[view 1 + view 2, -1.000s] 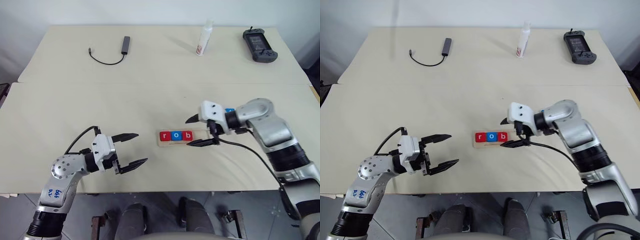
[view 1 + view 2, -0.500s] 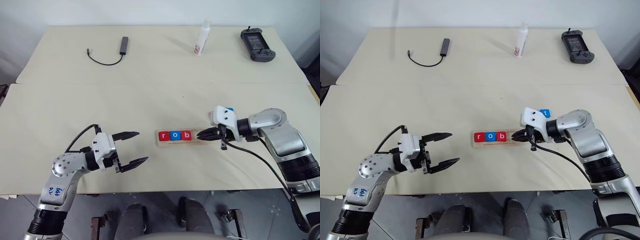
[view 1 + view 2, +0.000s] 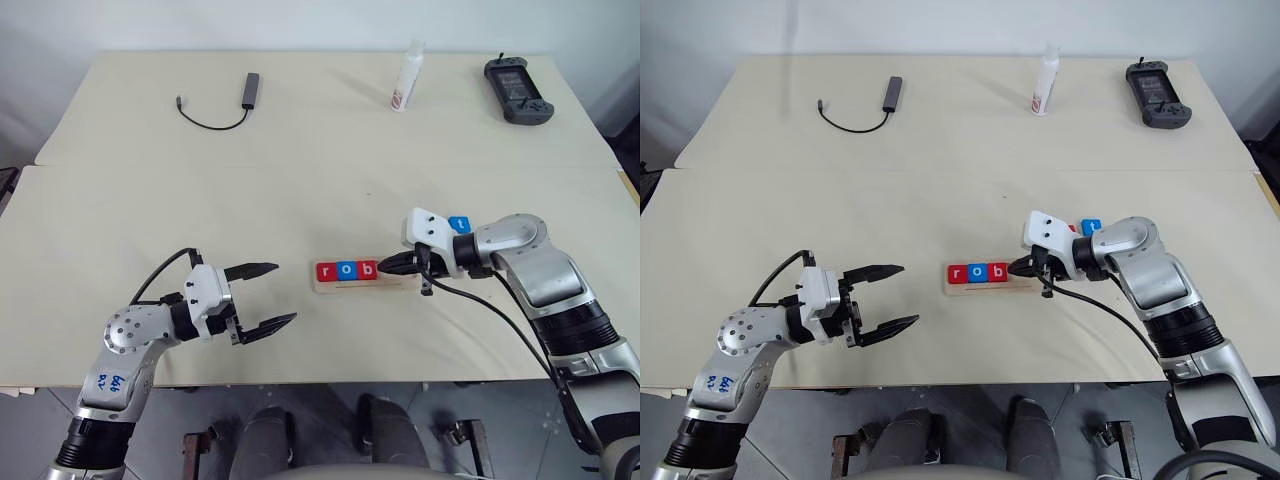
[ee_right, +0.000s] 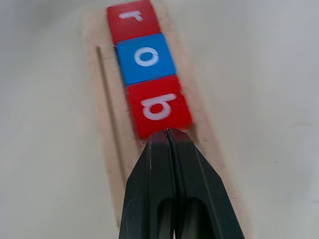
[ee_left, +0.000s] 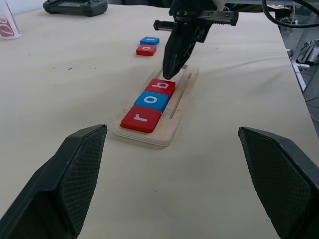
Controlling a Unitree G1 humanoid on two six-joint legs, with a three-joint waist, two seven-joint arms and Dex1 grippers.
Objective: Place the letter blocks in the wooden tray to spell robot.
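Pale wooden tray (image 3: 362, 283): holds red r, blue o, red b tiles (image 4: 148, 57), directly ahead of the tool.
Right gripper (image 4: 168, 133): fingers pressed together, empty, tip at the b tile's edge.
Risk: pushing may scatter the row.

Left arm: enters from the lower left of the head views, silver forearm rising toward the centre, a black cable looping over the wrist. Left gripper (image 3: 262, 298): at lower left-centre of the frame, pointing roughly level toward the right, its two black fingers (image 3: 251, 270) spread wide apart with nothing between them.

Right arm: enters from the lower right edge, climbs to a bent silver elbow at right-centre, then the forearm reaches left toward the middle of the frame; black cable trailing beneath it. Right gripper (image 3: 390, 266): angled downward and leftward, white wrist housing above it, black fingers pressed together to a single point, empty.
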